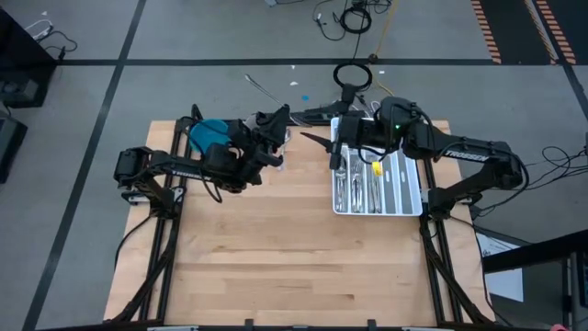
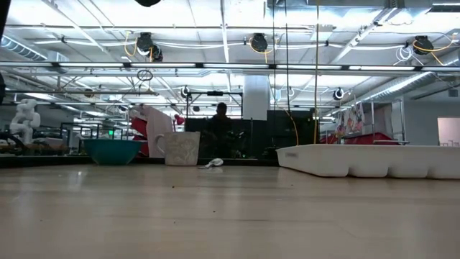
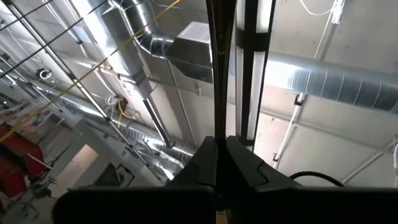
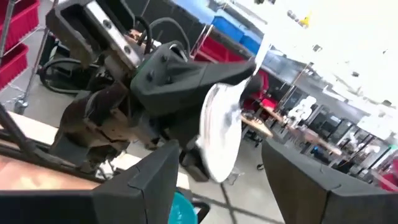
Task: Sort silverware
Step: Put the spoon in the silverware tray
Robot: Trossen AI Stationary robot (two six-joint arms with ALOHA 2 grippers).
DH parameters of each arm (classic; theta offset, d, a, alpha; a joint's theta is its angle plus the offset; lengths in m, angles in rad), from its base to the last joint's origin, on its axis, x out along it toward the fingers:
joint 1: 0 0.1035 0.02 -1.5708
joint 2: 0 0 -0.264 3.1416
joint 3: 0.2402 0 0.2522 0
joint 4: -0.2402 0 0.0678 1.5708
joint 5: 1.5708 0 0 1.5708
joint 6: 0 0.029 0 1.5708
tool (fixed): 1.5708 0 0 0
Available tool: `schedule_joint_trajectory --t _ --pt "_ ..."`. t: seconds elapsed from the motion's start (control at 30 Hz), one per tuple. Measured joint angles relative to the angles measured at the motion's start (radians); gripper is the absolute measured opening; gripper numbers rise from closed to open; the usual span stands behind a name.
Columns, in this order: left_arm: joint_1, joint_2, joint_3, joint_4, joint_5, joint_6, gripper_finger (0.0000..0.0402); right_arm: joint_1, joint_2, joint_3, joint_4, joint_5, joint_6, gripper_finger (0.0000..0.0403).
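Even overhead light falls on the pale wooden table (image 1: 276,239), with only short soft shadows under the dark arms. Seen from table height, bright ceiling strip lights (image 2: 215,18) glare white, while the nearest tabletop is blurred. The left wrist view is streaked with glare on a silver metal duct (image 3: 336,78). The right wrist view is motion-blurred and blown out white at its upper corner.

Wooden table (image 1: 276,248): white tray (image 1: 411,195), teal bowl (image 1: 209,131)

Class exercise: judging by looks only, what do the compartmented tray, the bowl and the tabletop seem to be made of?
Tray: probably moulded plastic, matte white with rounded walls. Bowl: smooth teal, plastic or glazed ceramic; the look leaves it open. Tabletop: pale wood, with visible grain and plank seams.
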Motion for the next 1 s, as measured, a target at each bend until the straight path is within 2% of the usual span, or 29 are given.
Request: schedule_joint_trajectory --t 0.2,0.47,0.63,0.83,1.0 --pt "0.003 0.000 0.000 -0.011 0.007 -0.056 0.0013 0.000 0.002 0.000 0.001 0.000 -0.029 0.0157" --pt "0.004 0.000 0.000 -0.011 0.013 -0.126 0.0013 0.001 0.002 0.000 -0.005 -0.001 -0.088 0.0017" --pt "0.016 -0.002 0.001 -0.058 0.041 -0.204 0.0013 0.001 0.001 0.000 -0.013 0.006 -0.082 0.0003" --pt "0.022 -0.005 0.002 -0.092 0.144 -0.308 0.0025 0.003 -0.013 0.000 -0.023 0.048 -0.100 0.0001" --pt "0.041 -0.012 -0.003 -0.116 0.307 -0.509 0.0064 0.004 -0.055 0.000 -0.093 0.106 -0.330 0.0001"
